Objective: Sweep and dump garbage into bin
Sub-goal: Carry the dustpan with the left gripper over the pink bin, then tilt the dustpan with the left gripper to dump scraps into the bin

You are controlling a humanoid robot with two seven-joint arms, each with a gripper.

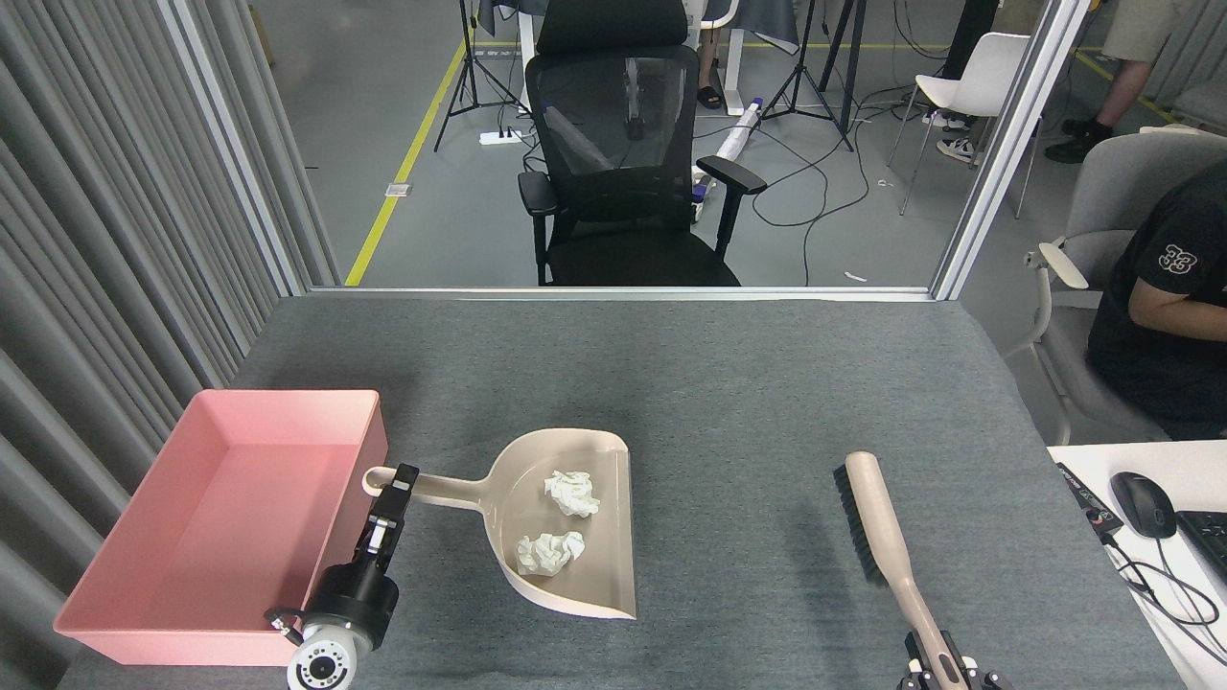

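Observation:
Two white crumpled wads of garbage (572,492) (548,552) lie inside the beige dustpan (599,575). My left gripper (395,482) is shut on the dustpan's handle, next to the right side of the pink bin (144,565), which holds nothing. At the bottom right my right gripper (944,669) is shut on the handle of the beige brush (874,522), whose black bristles face left. The brush is well apart from the dustpan, to its right.
A grey felt mat (729,383) covers the table. A black office chair (623,153) stands beyond the far edge. A seated person's arm (1165,316) is at the right, near a white desk with a mouse (1143,503). Grey curtains (86,240) line the left.

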